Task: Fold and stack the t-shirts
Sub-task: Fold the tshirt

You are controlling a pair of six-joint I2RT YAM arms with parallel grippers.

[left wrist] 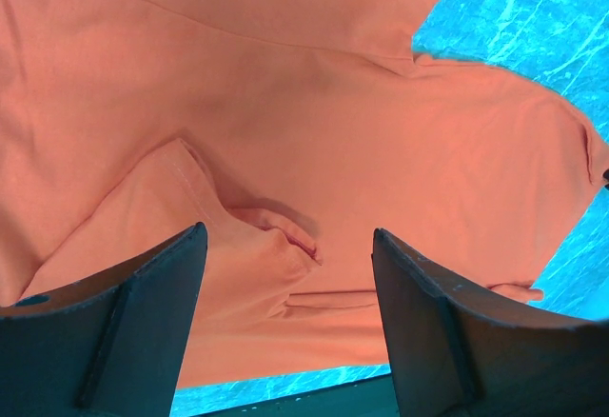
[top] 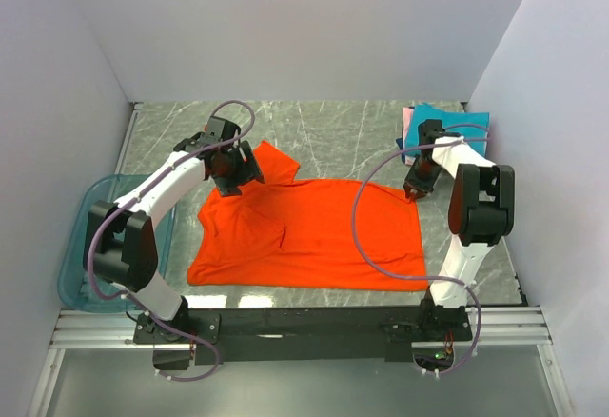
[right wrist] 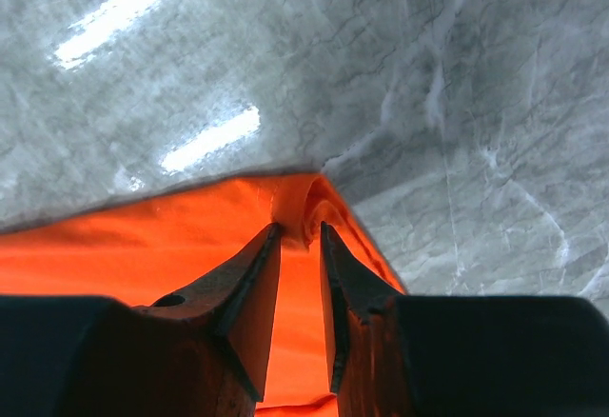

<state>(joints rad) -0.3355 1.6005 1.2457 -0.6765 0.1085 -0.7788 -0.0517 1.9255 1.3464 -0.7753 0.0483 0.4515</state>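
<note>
One broad grey marble table [top: 343, 131] fills the middle of the top view. Spread across it, centre frame, lies the orange-red t-shirt [top: 314, 236], mostly flat, with one sleeve poking toward the upper left. At the left edge sits the translucent blue-green bin [top: 76, 246], partly hidden under the left arm. In the upper right corner there's a folded teal shirt [top: 471, 124], with a pink shirt [top: 408, 120] peeking out at its left side.

The left gripper [top: 233, 177] hangs over the orange-red t-shirt's upper-left shoulder. Its fingers [left wrist: 143, 322] are spread wide with nothing between them, just rumpled orange cloth below.

The right gripper [top: 417, 188] is at the shirt's upper-right corner. Its fingers [right wrist: 238, 303] are drawn close together, and a raised fold of orange cloth lies between the tips, not yet pinched, right where the cloth's edge meets bare table.
</note>
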